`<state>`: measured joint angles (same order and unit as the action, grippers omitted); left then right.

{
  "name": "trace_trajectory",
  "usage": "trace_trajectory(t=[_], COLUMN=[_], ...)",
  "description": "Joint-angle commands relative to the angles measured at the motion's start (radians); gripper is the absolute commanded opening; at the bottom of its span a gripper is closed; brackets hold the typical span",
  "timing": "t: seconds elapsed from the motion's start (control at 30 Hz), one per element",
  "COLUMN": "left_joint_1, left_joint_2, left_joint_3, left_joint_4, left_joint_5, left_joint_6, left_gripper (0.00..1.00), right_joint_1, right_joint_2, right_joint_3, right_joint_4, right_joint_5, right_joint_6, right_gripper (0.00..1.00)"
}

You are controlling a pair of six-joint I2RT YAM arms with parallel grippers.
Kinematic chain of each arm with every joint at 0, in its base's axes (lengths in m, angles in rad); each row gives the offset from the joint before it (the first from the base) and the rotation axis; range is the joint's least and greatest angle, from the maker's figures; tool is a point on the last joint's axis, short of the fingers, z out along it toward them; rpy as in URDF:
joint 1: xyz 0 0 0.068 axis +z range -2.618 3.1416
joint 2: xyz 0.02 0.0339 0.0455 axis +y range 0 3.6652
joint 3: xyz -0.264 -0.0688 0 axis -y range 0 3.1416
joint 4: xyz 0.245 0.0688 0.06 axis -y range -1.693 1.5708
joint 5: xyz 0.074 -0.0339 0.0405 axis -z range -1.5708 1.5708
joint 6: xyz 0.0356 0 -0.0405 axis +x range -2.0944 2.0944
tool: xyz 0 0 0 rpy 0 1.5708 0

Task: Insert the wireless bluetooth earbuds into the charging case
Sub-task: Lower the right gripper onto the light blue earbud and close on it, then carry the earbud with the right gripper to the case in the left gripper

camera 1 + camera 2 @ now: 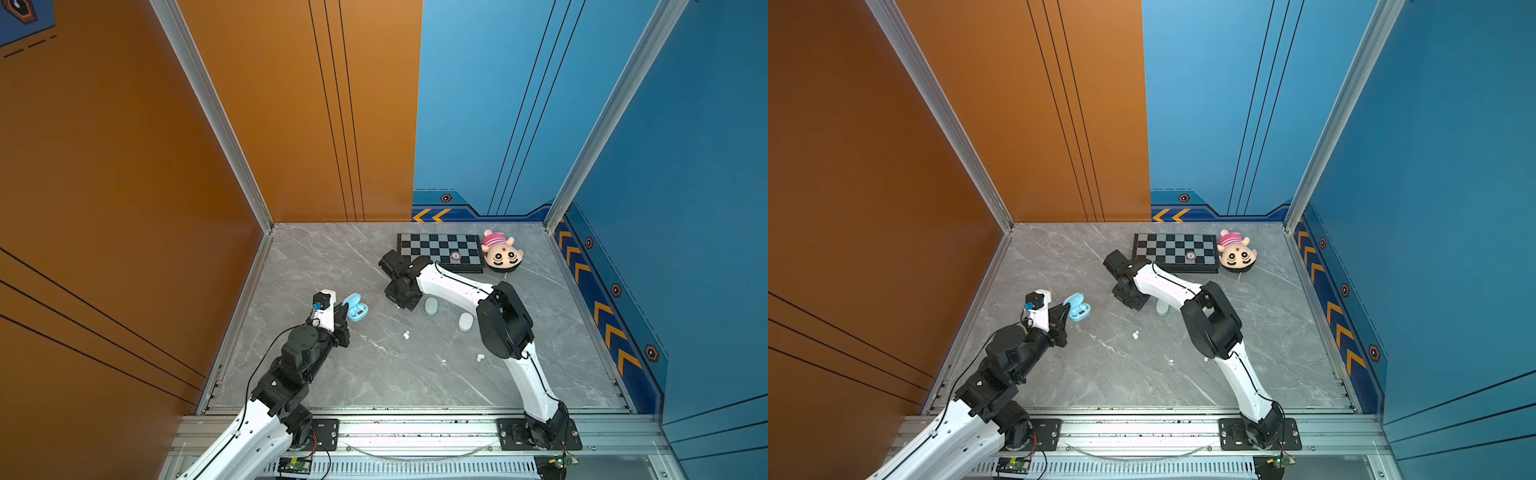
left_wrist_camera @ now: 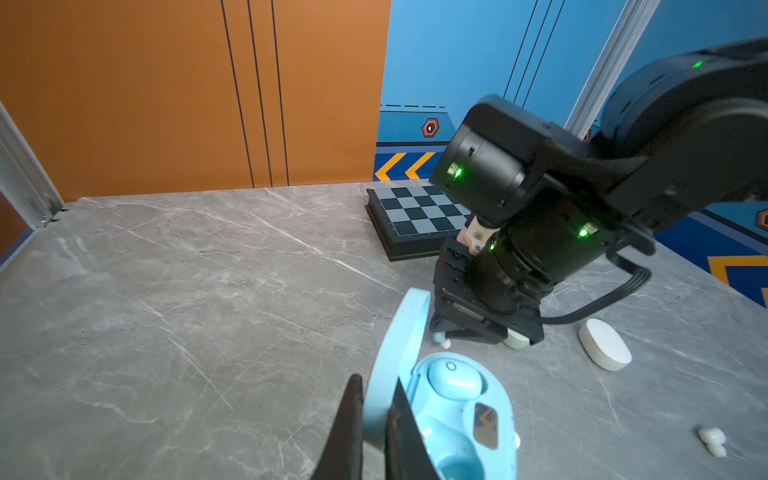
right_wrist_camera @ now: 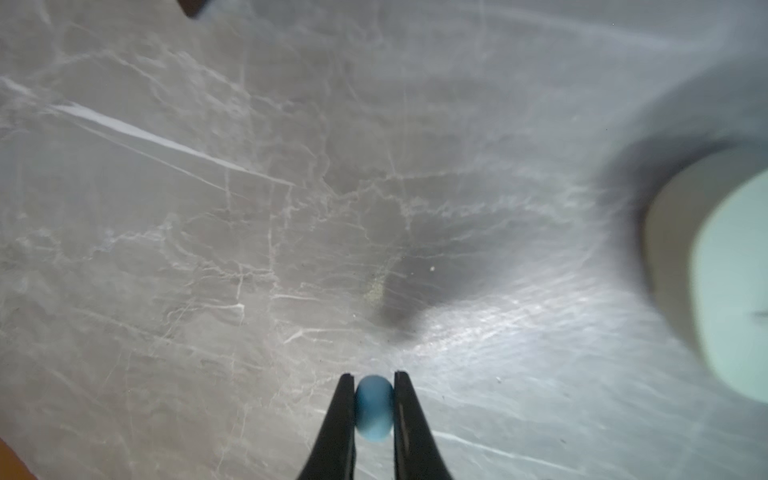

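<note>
Right gripper (image 3: 374, 379) is clamped on a pale blue earbud (image 3: 374, 409), low over the grey table (image 3: 249, 208) at the bottom centre of its wrist view. Left of it in both top views, near but apart, lies the open blue charging case (image 1: 358, 309). The left gripper (image 2: 376, 384) pinches its raised lid (image 2: 401, 332).

The case's long axis points roughly at the right gripper. So the seated earbud (image 2: 455, 378) fills the socket nearer that arm. The other socket (image 2: 451, 453), which looks empty, is the farther one, at the lower edge of the left wrist view. I judge the held bud must travel left, over the filled socket.

Bare marble lies between them, and the lid flanks one side of the approach. Just right of the gripper sits a closed white case (image 1: 431, 306). A second white case (image 1: 466, 321) and loose white earbuds (image 1: 406, 334) lie lower right, and the chessboard (image 1: 440, 251) is at the rear.
</note>
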<state>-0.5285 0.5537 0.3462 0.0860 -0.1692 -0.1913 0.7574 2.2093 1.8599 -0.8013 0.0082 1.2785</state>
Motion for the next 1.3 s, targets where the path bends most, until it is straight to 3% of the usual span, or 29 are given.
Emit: trace_trajectory(t=[0.0,0.23,0.57,0.9,1.27], left_joint_1=[0.02,0.02,-0.065,-0.138,-0.183], left_joint_2=[0.085,0.326,0.523,0.61,0.614], left_joint_3=[0.044,0.147,0.347,0.48,0.51], left_joint_4=[0.119,0.263,0.302,0.301,0.301], left_joint_5=[0.116,0.269,0.362,0.329,0.306], left_joint_6=[-0.057,-0.092,-0.013,0.006,0.014], left_gripper=[0.0,0.0,0.0,0.0,0.0], right_joint_1=[-0.036,-0.148,-0.229,-0.215,-0.171], right_joint_2=[-0.16,-0.434,-0.719,-0.86,-0.84], right_joint_3=[-0.047,-0.236,-0.286,-0.355,-0.375], right_joint_4=[-0.035,0.024,0.032,0.124,0.218], right_joint_5=[-0.008,-0.281,-0.623,-0.709,-0.697], right_joint_6=[-0.25,-0.508,-0.681,-0.67,-0.633], right_gripper=[0.06,0.07,0.09,0.11,0.12])
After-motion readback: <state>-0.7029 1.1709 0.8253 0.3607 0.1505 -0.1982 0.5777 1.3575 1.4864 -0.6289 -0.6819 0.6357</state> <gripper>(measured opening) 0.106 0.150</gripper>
